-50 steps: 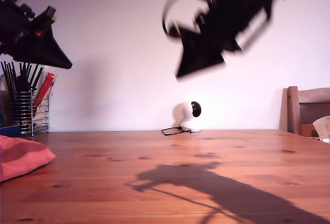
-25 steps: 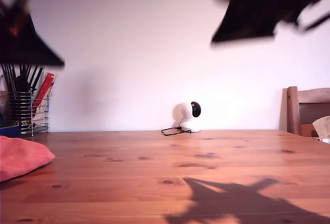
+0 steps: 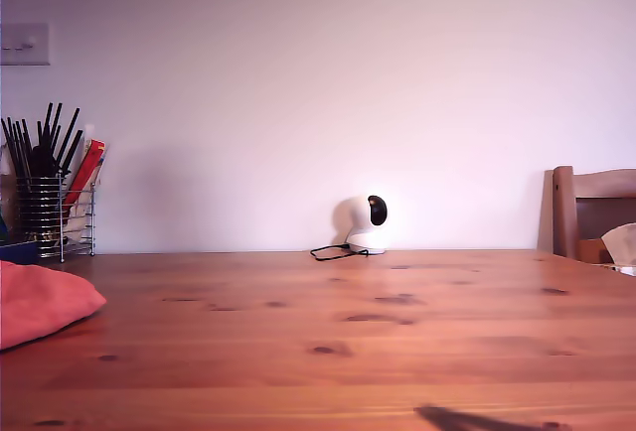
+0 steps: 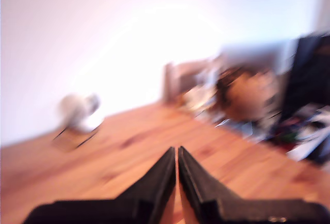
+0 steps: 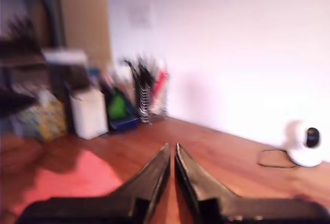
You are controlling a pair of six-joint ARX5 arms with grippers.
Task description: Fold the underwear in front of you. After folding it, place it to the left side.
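Exterior view. Surface (image 3: 328,352): bare wood across most of its width. Underwear (image 3: 40,302): a coral-red bundle at the view's 9 o'clock edge, lying on the surface and partly cut off by the frame; it looked compact, though the folds could not be made out. Utensil rack (image 3: 45,215): behind it, at about 10 o'clock, against the wall. White camera (image 3: 366,222): near the centre, at the wall. Chair (image 3: 591,213): 3 o'clock edge. Neither arm showed here; only a thin shadow lay at 5 o'clock.

First wrist view, blurred. My first gripper (image 4: 177,157): jaws closed tip to tip, holding nothing, high over the surface and facing the white camera and clutter beyond.

Second wrist view, blurred. My second gripper (image 5: 172,154): jaws closed, empty. Underwear (image 5: 77,180): a red patch on the surface below, apart from the jaws.

Progress, as judged: garment set at the exterior view's left, both grippers clear; task seemingly complete, nothing evident remaining.
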